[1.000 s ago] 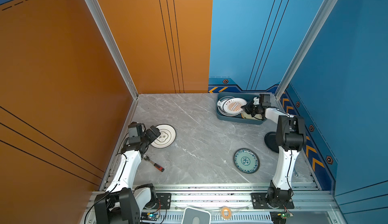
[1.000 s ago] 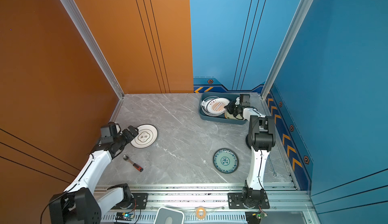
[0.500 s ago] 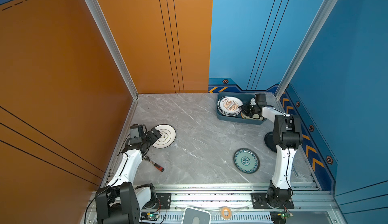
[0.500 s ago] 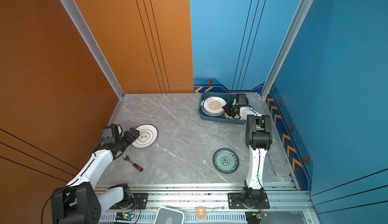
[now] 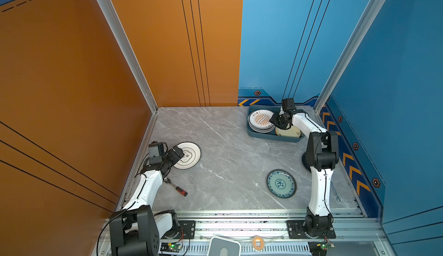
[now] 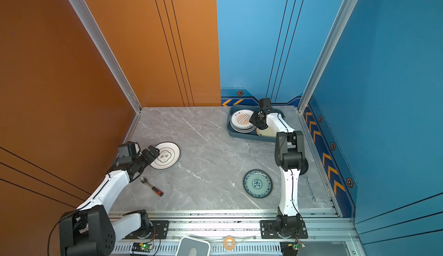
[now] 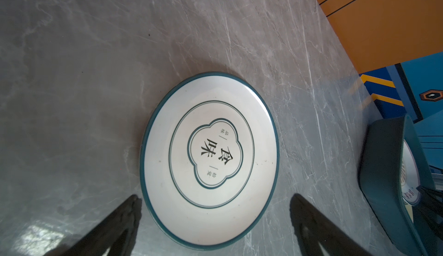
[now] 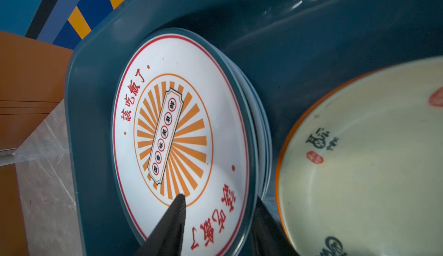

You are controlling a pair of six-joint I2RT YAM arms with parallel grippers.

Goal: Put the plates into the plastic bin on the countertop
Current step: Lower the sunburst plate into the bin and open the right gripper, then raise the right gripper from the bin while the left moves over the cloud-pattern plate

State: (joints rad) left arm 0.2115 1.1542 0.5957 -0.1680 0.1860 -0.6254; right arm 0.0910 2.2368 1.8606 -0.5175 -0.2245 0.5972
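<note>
The dark teal plastic bin (image 5: 273, 137) stands at the back right of the grey countertop (image 5: 227, 146). In it, an orange-sunburst white plate (image 8: 172, 132) tops a stack, and a cream plate (image 8: 371, 158) with an orange rim lies beside it. My right gripper (image 8: 219, 197) is open over the sunburst plate's near rim, one finger above its face and one past its edge. At the left, a white plate (image 7: 211, 158) with a green rim lies flat, and my left gripper (image 7: 215, 196) hangs open just short of it. A teal-patterned plate (image 5: 281, 183) lies front right.
A red-handled ratchet (image 5: 176, 187) lies beside the left arm. A wrench (image 6: 309, 188) lies along the right rail. A dark round plate (image 5: 305, 162) is mostly hidden behind the right arm. Orange and blue walls close in three sides.
The sunburst plate went from tilted in the right gripper to flat on the stack, and the right jaws parted. The left gripper shifted slightly beside the white plate.
</note>
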